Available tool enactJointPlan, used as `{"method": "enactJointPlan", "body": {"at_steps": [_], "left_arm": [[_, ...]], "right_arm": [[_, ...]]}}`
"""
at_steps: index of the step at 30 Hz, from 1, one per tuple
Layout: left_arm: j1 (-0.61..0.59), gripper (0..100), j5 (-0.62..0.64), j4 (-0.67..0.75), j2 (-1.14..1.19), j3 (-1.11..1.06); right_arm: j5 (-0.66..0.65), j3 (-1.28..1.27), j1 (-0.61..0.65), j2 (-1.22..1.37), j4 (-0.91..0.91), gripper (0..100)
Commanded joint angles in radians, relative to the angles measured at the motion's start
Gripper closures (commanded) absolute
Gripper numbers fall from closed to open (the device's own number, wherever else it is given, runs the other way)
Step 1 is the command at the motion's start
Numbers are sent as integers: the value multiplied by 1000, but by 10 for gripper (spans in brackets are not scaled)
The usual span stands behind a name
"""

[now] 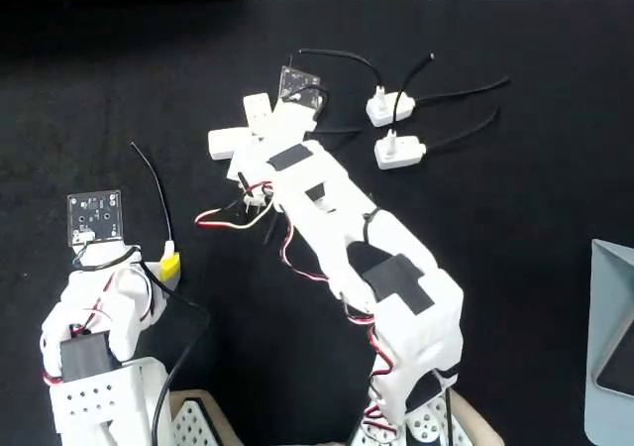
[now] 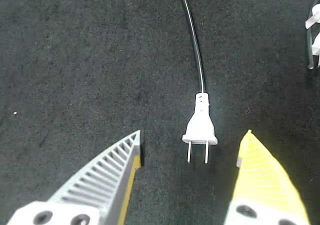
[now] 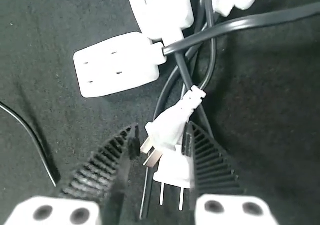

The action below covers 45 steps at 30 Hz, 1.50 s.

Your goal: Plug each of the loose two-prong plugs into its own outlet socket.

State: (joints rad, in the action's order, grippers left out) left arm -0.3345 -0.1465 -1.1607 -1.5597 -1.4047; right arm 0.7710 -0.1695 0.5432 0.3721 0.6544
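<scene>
On the black table [image 1: 515, 268], my left gripper [image 2: 194, 133] stands wide open. Its grey finger [image 2: 117, 160] and yellow finger [image 2: 257, 157] sit either side of a white two-prong plug [image 2: 200, 129]. That plug lies flat with its prongs toward the wrist, touching neither finger, and its thin black cord [image 2: 192, 40] runs away across the cloth. Farther up the table, my right gripper [image 3: 161, 132] has its black jaws apart over crossed black cables [image 3: 210, 50]. A tilted plug [image 3: 170, 125] sits between the jaws, closer to one than the other; I cannot tell whether it touches. A second plug [image 3: 174, 172] lies just under it, and it is not clamped. Just beyond lie a near outlet socket [image 3: 117, 71] and a far outlet socket [image 3: 160, 5], both white.
</scene>
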Motion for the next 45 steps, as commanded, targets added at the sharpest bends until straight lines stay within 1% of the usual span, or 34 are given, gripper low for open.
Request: {"method": "enactJointPlan", "body": {"at_steps": [1, 8, 15, 17, 20, 26, 30, 32, 39, 42, 45], "left_arm": [[-13, 694, -2, 21, -6, 2], [-13, 694, -2, 21, -6, 2], [-13, 694, -2, 21, -6, 2], [-13, 694, -2, 21, -6, 1], [-13, 694, -2, 21, -6, 1], [-13, 694, -2, 21, -6, 1], [-13, 694, -2, 21, -6, 1], [-13, 694, -2, 21, -6, 1], [-13, 694, -2, 21, -6, 1], [-13, 694, -2, 21, -6, 1], [-13, 694, -2, 21, -6, 1]], "right_arm": [[18, 62, 6, -4, -15, 861], [18, 62, 5, -1, -15, 861], [18, 133, -11, 104, -6, 863], [18, 143, -15, 105, 3, 898], [15, 154, -17, 97, 6, 985], [14, 125, -17, 51, 8, 986], [5, 88, -12, -62, 95, 986], [-48, 64, -12, -137, 158, 986], [-350, -87, -17, -375, 381, 986], [-483, -148, -17, -437, 473, 986], [-591, -217, -29, -443, 514, 985]]}}
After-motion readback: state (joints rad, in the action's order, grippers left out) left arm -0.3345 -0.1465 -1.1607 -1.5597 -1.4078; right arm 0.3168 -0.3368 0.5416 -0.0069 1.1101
